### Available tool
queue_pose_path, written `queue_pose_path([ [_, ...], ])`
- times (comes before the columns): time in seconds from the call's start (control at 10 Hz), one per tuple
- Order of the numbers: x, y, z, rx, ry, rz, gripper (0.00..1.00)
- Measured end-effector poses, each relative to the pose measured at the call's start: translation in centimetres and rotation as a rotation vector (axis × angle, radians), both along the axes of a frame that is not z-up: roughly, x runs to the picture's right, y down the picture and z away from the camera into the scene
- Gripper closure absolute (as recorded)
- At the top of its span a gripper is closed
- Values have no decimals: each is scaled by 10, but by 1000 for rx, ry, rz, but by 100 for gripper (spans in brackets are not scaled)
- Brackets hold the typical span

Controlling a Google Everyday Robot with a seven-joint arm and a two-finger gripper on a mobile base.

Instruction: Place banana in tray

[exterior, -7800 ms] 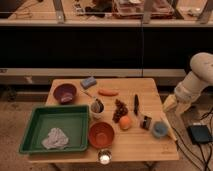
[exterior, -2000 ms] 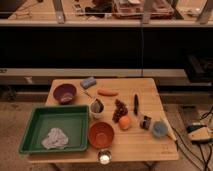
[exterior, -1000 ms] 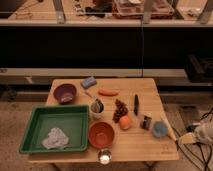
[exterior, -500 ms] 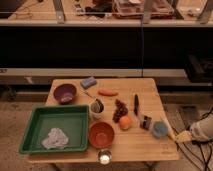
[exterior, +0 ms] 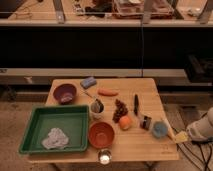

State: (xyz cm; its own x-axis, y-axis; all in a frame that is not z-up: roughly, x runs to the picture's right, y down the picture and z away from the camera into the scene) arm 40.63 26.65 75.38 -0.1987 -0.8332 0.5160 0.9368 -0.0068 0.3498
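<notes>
The banana point(exterior: 168, 129) is a pale slim fruit lying near the right front edge of the wooden table point(exterior: 145, 147), just right of a blue cup point(exterior: 159, 130). The green tray point(exterior: 35, 131) sits at the table's front left and holds a crumpled white cloth point(exterior: 55, 138). My gripper point(exterior: 181, 136) comes in from the lower right on the pale arm point(exterior: 202, 127). It is low at the table's right front corner, just right of the banana's near end. I cannot tell whether it touches the banana.
An orange bowl point(exterior: 101, 134) stands right of the tray, with a purple bowl point(exterior: 65, 92) behind the tray. In mid-table are a carrot point(exterior: 107, 92), a blue sponge point(exterior: 88, 81), a white cup, grapes point(exterior: 120, 109), an orange fruit point(exterior: 125, 122), a dark utensil point(exterior: 135, 103) and a small can point(exterior: 145, 121). A metal cup stands at the front edge.
The arm dropped from high on the right, then came in from the lower right and moved left to the table's right front corner beside the banana. Nothing on the table has moved.
</notes>
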Motion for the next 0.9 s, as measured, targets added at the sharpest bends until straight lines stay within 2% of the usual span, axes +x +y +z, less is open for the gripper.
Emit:
queue_pose_path([
  [0.9,-6,8,17,-24,-5,-33,50],
])
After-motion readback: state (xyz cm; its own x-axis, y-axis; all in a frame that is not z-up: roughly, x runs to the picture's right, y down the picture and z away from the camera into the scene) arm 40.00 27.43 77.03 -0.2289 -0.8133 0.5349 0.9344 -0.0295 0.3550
